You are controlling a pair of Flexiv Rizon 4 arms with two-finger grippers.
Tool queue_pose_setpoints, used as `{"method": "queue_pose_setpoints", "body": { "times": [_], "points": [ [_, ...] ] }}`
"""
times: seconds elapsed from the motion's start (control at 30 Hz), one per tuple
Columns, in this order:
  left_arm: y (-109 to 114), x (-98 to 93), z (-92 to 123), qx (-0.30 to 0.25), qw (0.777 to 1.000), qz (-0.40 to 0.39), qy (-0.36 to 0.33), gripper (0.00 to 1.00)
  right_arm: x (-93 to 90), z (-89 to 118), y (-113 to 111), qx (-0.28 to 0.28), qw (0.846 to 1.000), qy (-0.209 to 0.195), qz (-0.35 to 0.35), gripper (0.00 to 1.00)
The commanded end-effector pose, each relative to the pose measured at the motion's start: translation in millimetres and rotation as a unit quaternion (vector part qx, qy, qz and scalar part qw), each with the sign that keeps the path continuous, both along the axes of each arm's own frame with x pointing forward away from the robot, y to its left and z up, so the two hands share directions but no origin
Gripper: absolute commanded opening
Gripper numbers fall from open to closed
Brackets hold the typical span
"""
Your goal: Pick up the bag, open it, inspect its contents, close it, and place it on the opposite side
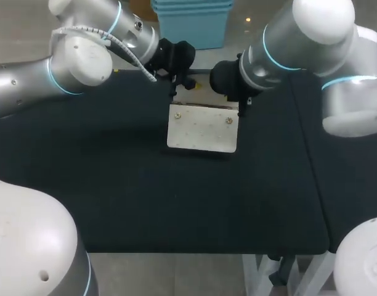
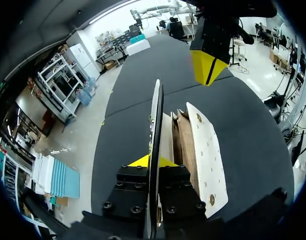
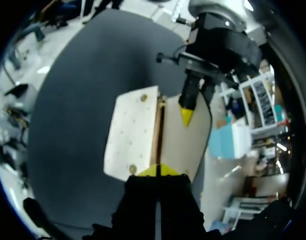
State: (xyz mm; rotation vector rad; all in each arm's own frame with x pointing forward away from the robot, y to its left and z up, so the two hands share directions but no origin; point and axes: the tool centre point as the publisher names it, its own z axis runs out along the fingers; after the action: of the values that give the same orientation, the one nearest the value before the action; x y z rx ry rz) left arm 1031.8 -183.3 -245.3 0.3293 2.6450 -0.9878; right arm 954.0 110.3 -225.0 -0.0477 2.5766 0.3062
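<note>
Cream perforated material forms the bag (image 1: 202, 128), which is held at its top edge by the left tool only above the far middle of the black table (image 1: 114, 197). Whether its lower edge touches the table cannot be told.

The left tool (image 2: 153, 162) is closed on the bag. One thin side panel (image 2: 156, 115) is seen edge-on, pinched between the two yellow tips at the corner on the left arm's side.

The right tool (image 3: 158, 171) is likewise closed, but not on the bag. Nothing is clamped between its yellow tips, which stand almost together, at the opposite corner.

The bag's mouth is parted. In the left wrist view a second panel (image 2: 205, 155) is splayed away from the gripped one, and brown inner layers (image 2: 180, 142) are exposed between them.

Two brass studs (image 1: 177, 115) are noted near the upper corners of the panel facing the head camera.

The two tools are placed at opposite ends of the top edge, near each other but apart. A yellow tip of the right tool is seen just ahead of the bag in the left wrist view.
</note>
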Motion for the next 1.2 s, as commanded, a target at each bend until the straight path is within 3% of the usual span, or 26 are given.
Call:
{"method": "queue_pose_setpoints", "body": {
  "times": [0.03, 0.8, 1.2],
  "points": [
    [4.8, 1.7, 3.4, -0.006, 1.000, -0.007, 0.011, 0.00, 12.0, -1.9, 8.6, -0.010, 1.000, 0.020, -0.001, 0.00],
    [-8.5, 3.6, 16.6, -0.010, 0.998, -0.034, 0.057, 0.00, 42.2, -50.1, 16.1, -0.032, 0.999, 0.017, 0.019, 0.00],
    [-9.1, 5.8, 16.7, -0.024, 0.999, -0.002, 0.047, 0.00, 23.6, -67.3, 15.8, -0.039, 0.999, 0.023, 0.012, 0.00]
  ]
}}
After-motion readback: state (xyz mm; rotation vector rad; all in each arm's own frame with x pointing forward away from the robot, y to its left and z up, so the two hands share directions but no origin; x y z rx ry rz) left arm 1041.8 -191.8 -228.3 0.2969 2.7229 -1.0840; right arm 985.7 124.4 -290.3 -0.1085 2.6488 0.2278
